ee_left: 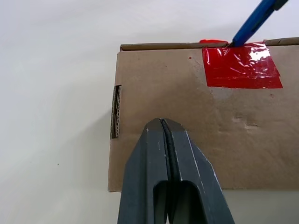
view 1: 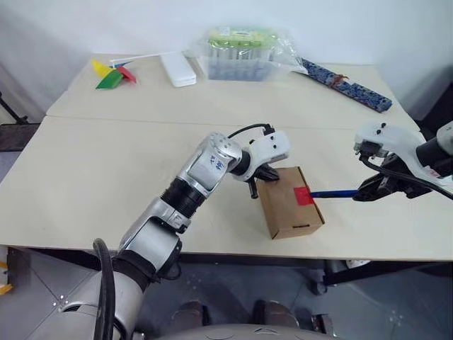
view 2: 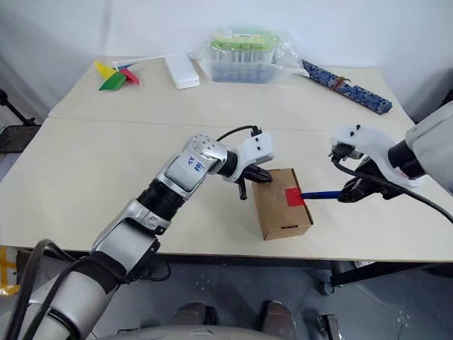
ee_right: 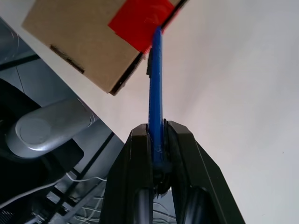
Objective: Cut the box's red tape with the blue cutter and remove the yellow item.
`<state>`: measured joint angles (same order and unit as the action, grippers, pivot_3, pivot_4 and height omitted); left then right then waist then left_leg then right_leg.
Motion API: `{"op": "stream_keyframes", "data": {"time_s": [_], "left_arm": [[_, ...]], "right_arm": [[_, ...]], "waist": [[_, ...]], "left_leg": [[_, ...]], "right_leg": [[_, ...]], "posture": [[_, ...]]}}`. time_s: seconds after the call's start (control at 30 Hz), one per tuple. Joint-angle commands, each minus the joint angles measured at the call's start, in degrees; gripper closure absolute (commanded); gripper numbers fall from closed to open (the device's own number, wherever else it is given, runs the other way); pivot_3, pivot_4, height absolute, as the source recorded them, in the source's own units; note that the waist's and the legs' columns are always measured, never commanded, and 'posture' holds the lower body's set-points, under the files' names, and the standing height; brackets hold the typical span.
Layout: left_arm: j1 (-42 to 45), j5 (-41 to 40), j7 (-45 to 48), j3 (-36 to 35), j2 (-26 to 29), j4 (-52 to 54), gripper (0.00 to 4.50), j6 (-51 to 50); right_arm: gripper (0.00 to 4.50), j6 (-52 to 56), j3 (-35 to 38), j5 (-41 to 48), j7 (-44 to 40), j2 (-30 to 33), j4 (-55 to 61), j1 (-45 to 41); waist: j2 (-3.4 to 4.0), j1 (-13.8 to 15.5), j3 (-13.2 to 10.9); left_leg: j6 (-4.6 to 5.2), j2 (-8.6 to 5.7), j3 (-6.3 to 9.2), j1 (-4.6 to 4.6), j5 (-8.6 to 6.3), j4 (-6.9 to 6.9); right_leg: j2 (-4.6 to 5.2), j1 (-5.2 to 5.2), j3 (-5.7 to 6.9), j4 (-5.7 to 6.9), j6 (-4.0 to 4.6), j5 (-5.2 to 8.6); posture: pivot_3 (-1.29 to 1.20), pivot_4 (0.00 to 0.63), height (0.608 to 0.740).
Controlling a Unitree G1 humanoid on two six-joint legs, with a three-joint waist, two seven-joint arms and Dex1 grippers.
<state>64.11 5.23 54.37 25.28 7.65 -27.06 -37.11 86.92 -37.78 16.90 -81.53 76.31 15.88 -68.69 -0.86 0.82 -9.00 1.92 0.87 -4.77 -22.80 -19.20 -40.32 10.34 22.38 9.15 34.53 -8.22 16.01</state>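
The box (view 1: 289, 207), a small brown carton, lies near the table's front edge with its lid closed. The red tape (view 1: 304, 195) sits across the lid seam on its right side. My left gripper (view 1: 257, 178) is shut with nothing between its fingers and sits at the box's far left corner, its fingertips (ee_left: 162, 125) over the lid. My right gripper (view 1: 365, 190) is shut on the blue cutter (view 1: 333, 193). The cutter lies nearly level, and its tip meets the edge of the red tape (ee_left: 240, 67) at the seam. The yellow item is hidden.
At the back of the table stand a clear plastic tub with a green lid (view 1: 241, 51), a white flat case (view 1: 178, 69), a paper pinwheel (view 1: 113, 74) and a long blue patterned strip (view 1: 347, 85). A seam (view 1: 141, 122) runs across the tabletop.
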Motion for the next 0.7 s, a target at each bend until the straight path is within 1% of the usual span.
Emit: {"op": "stream_keyframes", "data": {"time_s": [0.03,0.17,0.23,0.37,0.53,0.7], "left_arm": [[-2.8,0.9,3.6,4.6,0.5,0.1,4.49,-3.4],[-3.6,0.6,6.1,5.7,2.4,3.8,4.49,-5.6],[-4.1,0.5,6.9,6.0,3.1,5.1,4.49,-6.6],[-4.3,-0.6,7.8,5.6,3.4,7.4,4.49,-8.9],[-4.2,-1.7,7.9,5.3,2.4,7.3,4.49,-10.3],[-4.0,-0.5,6.2,6.3,0.6,3.7,4.49,-9.7]], "right_arm": [[4.36,-2.1,-1.9,-0.5,2.4,-3.4,-2.9,0.1],[4.36,-3.4,-2.0,-1.7,4.5,-6.3,-7.0,-0.6],[4.36,-4.0,-1.9,-2.5,5.8,-7.9,-9.3,-1.1],[4.36,-4.2,-1.7,-2.7,7.0,-9.5,-11.4,-1.6],[4.36,-3.4,-1.9,-1.2,5.9,-9.2,-9.4,-2.0],[4.36,-1.6,-2.4,1.1,3.8,-7.5,-4.9,-2.4]], "waist": [[-0.10,-0.7,0.1],[-0.09,-1.8,0.1],[-0.10,-2.5,0.1],[-0.09,-2.6,0.1],[-0.07,-2.5,0.1],[0.03,-2.2,0.1]], "left_leg": [[-0.03,0.02,-0.04,0.07,0.00,0.05],[-0.12,0.12,-0.21,0.70,-0.04,0.30],[-0.13,0.20,-0.20,0.83,-0.06,0.29],[-0.16,0.27,-0.44,1.34,-0.18,0.30],[-0.20,0.31,-0.49,1.38,-0.23,0.30],[-0.18,0.31,-0.50,1.37,-0.27,0.30]], "right_leg": [[-0.02,-0.03,-0.01,0.02,0.00,0.00],[-0.04,-0.47,-0.04,-0.04,0.04,0.02],[-0.07,-0.63,-0.04,-0.06,0.05,0.03],[0.01,-0.93,-0.14,-0.17,0.09,0.05],[0.01,-0.88,-0.22,-0.14,0.11,0.04],[0.03,-0.87,-0.22,-0.17,0.11,0.04]], "posture": [[0.00,0.150,0.740],[0.00,0.150,0.740],[0.00,0.150,0.740],[0.00,0.150,0.740],[0.00,0.150,0.740],[0.00,0.150,0.740]]}}
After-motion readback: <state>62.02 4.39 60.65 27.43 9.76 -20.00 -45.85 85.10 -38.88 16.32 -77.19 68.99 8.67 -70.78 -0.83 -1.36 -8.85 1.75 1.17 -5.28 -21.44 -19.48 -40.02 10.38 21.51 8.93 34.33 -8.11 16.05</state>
